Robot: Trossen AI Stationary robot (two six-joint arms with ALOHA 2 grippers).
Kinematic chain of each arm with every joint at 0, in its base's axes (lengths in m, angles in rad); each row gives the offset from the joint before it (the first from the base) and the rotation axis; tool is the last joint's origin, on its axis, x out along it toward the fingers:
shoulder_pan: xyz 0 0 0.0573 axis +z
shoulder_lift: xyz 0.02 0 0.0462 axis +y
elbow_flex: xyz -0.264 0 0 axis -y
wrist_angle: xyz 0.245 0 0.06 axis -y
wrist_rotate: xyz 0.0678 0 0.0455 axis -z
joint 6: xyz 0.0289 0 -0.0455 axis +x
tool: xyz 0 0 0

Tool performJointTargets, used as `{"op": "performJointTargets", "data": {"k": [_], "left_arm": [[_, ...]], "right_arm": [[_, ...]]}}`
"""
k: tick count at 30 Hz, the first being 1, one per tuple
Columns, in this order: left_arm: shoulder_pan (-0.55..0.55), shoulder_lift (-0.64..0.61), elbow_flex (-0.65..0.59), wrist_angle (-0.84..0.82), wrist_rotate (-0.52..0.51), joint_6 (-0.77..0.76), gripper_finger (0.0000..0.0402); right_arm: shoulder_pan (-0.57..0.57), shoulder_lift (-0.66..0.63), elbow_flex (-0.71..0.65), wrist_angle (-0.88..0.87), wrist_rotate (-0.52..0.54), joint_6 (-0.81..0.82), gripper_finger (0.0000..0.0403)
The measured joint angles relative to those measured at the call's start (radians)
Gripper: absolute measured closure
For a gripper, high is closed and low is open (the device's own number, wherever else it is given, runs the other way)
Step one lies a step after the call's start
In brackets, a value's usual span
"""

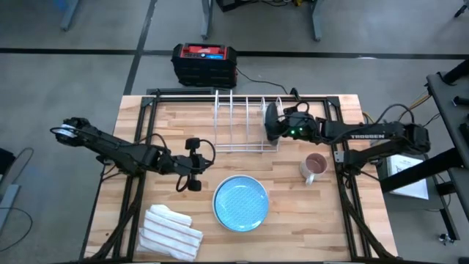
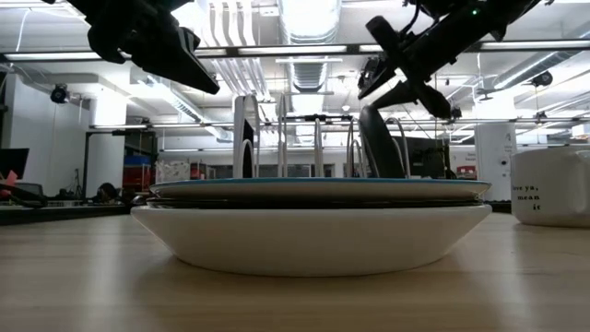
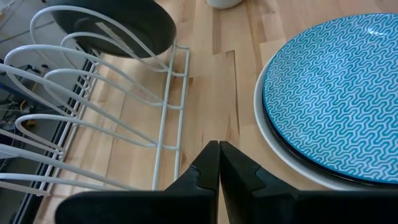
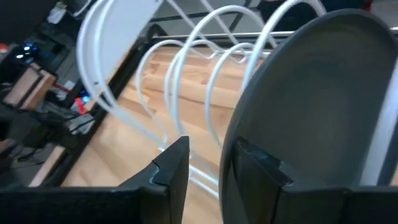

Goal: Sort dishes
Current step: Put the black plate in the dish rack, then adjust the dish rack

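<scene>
The wooden table [image 1: 293, 220] holds a white wire rack [image 1: 242, 121] at the back. A dark dish [image 1: 272, 121] stands on its edge in the rack's right end. The right gripper [image 1: 279, 126] is at that dish, its fingers partly open around the rim. I think it should open wider and back straight off, so the dish does not tip. The light blue dish [image 1: 240, 202] tops a stack near the front. The left gripper [image 1: 193, 165] waits beside it, closed and empty.
</scene>
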Motion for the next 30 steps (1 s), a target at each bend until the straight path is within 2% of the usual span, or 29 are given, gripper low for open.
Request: {"op": "performJointTargets", "data": {"k": [4,14,23,27,30], "left_arm": [[0.000,0.000,0.000,0.000,-0.014,0.000,0.0401],[0.009,0.000,0.000,0.000,-0.016,-0.007,0.0401],[0.011,0.000,0.000,0.000,-0.016,-0.014,0.0401],[0.015,0.005,0.000,0.001,-0.017,-0.014,0.0401],[0.023,0.024,-0.001,0.006,-0.018,-0.014,0.0401]], "right_arm": [[0.001,-0.036,0.000,-0.006,-0.039,-0.007,0.0282],[0.000,-0.079,0.002,-0.106,-0.038,-0.009,0.0288],[0.001,-0.110,0.007,-0.119,-0.038,-0.024,0.0261],[0.000,-0.172,0.020,-0.207,-0.031,-0.034,0.0260],[0.006,-0.225,0.024,-0.310,0.023,-0.033,0.0266]]}}
